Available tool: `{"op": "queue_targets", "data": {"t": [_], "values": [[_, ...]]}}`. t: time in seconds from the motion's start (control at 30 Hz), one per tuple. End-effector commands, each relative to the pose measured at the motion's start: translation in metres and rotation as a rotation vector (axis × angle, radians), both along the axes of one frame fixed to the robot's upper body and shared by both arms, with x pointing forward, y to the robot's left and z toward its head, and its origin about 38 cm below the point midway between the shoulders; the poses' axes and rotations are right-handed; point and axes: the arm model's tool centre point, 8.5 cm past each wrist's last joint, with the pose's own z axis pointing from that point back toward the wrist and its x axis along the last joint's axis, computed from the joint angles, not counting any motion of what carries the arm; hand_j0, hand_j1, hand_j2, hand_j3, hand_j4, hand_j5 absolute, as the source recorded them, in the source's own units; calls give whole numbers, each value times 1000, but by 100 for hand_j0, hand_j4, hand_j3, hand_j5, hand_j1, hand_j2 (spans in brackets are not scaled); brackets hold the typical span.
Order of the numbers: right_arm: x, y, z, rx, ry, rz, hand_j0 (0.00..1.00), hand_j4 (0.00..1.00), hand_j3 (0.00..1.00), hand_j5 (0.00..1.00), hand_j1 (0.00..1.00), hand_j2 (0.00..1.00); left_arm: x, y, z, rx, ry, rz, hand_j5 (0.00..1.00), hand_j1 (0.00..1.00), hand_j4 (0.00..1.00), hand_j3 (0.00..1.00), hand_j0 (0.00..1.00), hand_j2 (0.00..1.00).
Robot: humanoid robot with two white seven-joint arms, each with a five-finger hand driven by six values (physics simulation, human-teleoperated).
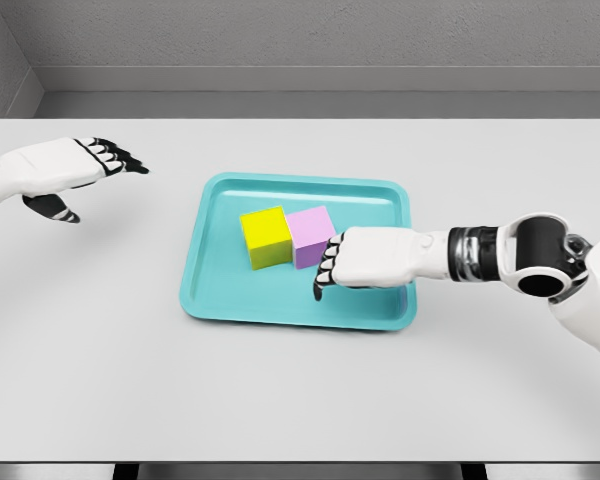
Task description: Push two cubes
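A single head-mounted camera is looking down and forward over the flat white table [100,360], taking in its far edge and the grey wall behind. It is sitting close enough that both white arms are entering from the frame's sides.

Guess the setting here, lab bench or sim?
Likely a simulated tabletop test scene: plain white table, bare grey walls, and a teal plastic tray holding a yellow cube and a pink cube.
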Motion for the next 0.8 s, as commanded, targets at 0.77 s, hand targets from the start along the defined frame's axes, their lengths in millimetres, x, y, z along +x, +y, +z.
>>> {"op": "queue_targets", "data": {"t": [0.77], "values": [[21,15,-28,-20,47,-47,63,63,63,63,63,63,1,7,3,-7,-2,19,100,100,100,100,100,100]]}}
